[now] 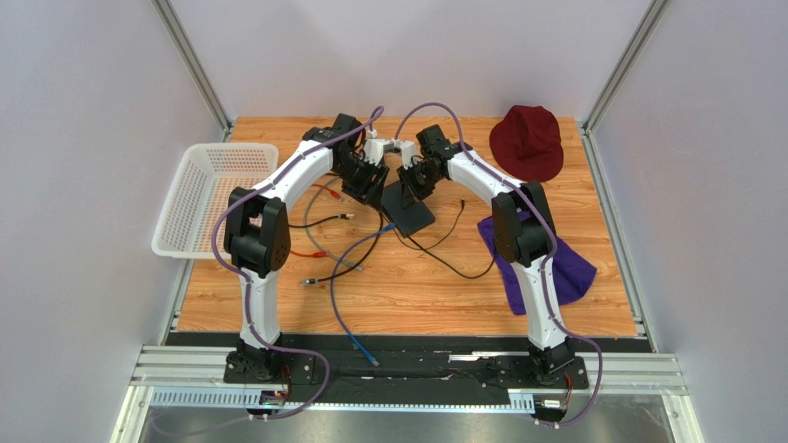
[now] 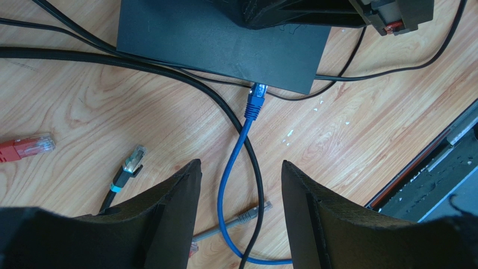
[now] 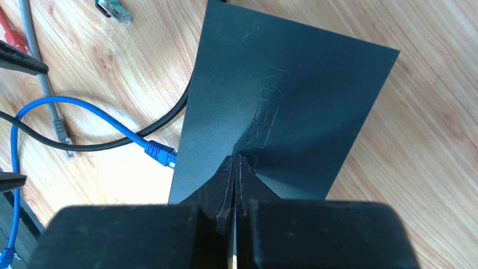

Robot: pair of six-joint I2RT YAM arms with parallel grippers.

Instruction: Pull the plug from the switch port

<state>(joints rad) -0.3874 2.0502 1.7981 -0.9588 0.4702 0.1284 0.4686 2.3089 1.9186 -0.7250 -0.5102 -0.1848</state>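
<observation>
The switch is a flat matte-black box on the wooden table. A blue plug sits in the port row on its edge, and the blue cable runs back between my left fingers. The plug also shows in the right wrist view. My left gripper is open and empty, a short way back from the plug, hovering over the cable. My right gripper is shut, with its tips down on the switch's top face. From above, the two grippers, left and right, flank the switch's far end.
Loose cables lie near the switch: a red plug, a black cable with a clear plug, a grey plug and thick black cables. A white basket stands left. A dark red hat and a purple cloth lie right.
</observation>
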